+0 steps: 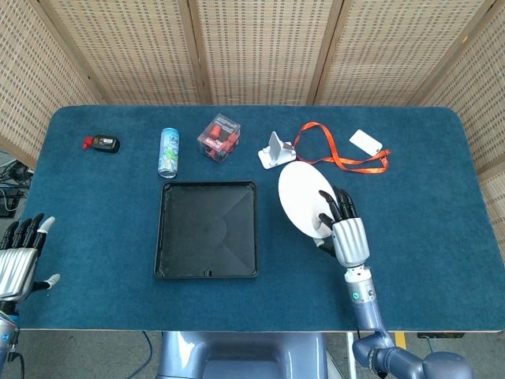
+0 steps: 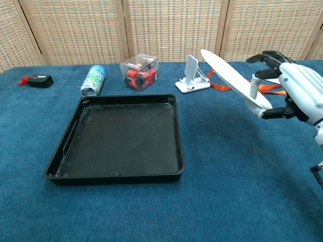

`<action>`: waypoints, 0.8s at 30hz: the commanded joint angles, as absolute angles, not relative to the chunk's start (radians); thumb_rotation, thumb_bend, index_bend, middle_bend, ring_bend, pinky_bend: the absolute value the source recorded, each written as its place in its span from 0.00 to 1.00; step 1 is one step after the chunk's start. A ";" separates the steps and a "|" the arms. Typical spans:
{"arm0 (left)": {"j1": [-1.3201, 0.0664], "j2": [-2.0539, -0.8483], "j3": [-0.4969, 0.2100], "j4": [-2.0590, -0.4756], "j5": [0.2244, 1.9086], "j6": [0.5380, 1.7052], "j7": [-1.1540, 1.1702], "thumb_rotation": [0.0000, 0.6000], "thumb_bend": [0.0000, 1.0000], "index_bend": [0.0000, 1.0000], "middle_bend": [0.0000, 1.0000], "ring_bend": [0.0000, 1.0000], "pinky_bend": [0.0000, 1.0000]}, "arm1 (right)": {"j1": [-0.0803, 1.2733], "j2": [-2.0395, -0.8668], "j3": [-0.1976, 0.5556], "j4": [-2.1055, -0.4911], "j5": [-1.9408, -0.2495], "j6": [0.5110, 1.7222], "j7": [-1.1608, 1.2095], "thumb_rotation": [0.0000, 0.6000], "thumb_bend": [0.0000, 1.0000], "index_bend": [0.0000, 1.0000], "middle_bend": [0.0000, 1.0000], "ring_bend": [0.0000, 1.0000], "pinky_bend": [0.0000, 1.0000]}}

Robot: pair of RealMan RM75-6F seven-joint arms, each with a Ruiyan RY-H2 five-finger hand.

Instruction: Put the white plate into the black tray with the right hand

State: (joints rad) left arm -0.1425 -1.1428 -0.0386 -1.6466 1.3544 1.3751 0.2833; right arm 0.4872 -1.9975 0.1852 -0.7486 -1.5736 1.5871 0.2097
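The white plate is off the table and tilted, its far edge raised. My right hand grips its near right rim, thumb under and a finger on top. The black tray lies flat to the left of the plate, with nothing in it. My left hand hovers at the table's near left corner, fingers spread, holding nothing; it does not show in the chest view.
Along the far side stand a small black and red device, a drink can, a clear box of red parts, a white phone stand, an orange lanyard and a white card.
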 commanded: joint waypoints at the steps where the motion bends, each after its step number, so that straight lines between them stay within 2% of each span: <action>1: -0.143 -1.141 -0.040 -1.646 1.352 1.374 0.278 1.00 0.00 0.00 0.00 0.00 0.00 | 0.522 -1.985 0.191 -0.800 -1.596 1.591 0.178 1.00 0.61 0.67 0.25 0.06 0.14; 11: -0.145 -1.132 -0.048 -1.639 1.333 1.359 0.244 1.00 0.00 0.00 0.00 0.00 0.00 | 0.654 -2.014 0.225 -0.938 -1.629 1.511 0.077 1.00 0.61 0.67 0.25 0.06 0.14; 24: -0.151 -1.125 -0.053 -1.616 1.309 1.328 0.200 1.00 0.00 0.00 0.00 0.00 0.00 | 0.796 -2.135 0.265 -0.866 -1.603 1.387 0.062 1.00 0.61 0.67 0.25 0.07 0.15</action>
State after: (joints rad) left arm -0.1502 -1.1253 -0.0521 -1.6179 1.3103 1.3295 0.2013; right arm 0.7867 -2.1239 0.2630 -0.8783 -1.6059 1.3956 0.0586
